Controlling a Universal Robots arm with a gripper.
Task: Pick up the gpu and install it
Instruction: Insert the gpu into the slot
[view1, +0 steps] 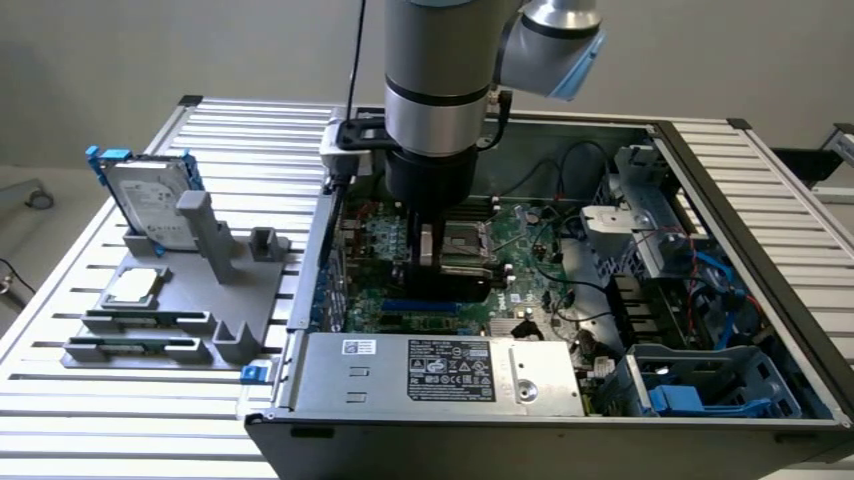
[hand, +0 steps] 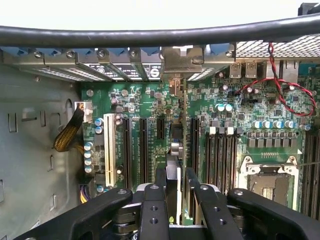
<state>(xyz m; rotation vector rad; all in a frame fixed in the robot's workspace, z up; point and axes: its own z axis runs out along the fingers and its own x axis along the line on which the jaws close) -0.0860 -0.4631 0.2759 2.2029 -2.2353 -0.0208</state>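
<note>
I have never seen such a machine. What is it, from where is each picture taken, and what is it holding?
It is a robot arm reaching into an open computer case. One picture comes from a camera off the arm, the other from a camera on its wrist, facing the motherboard. Its end effector grips the gpu, seen edge-on, over the slots. On the table, a grey holder carries a hard drive and a CPU chip.
</note>
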